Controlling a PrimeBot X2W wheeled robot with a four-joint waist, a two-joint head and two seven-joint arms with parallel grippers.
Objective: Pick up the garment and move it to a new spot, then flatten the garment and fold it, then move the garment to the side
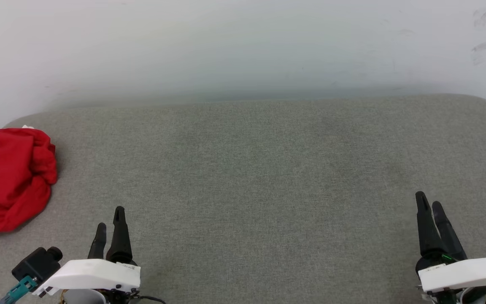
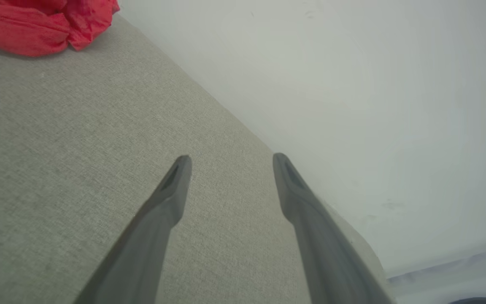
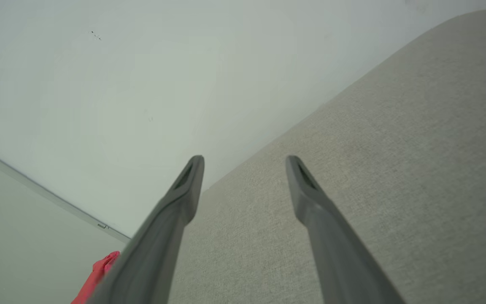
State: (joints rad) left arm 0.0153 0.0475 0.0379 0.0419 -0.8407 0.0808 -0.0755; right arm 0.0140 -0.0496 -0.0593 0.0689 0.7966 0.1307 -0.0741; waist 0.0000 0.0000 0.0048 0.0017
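Head view: the garment (image 1: 11,179) lies bunched in a red heap at 9 o'clock on the grey cushion (image 1: 243,169), near its left edge and well apart from both grippers. The left gripper (image 1: 110,217) at 7 o'clock and the right gripper (image 1: 428,199) at 4 o'clock stand over bare fabric — the wrist views show each with fingers spread, holding nothing. A pale wall (image 1: 243,42) backs the cushion at 12 o'clock.

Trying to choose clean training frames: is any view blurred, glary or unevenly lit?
Head view: soft even light, the garment sharp, a faint shadow at its edge. Left wrist view: the left hand soft-edged, the garment looks washed toward pink. Right wrist view: the right hand likewise soft; no glare.
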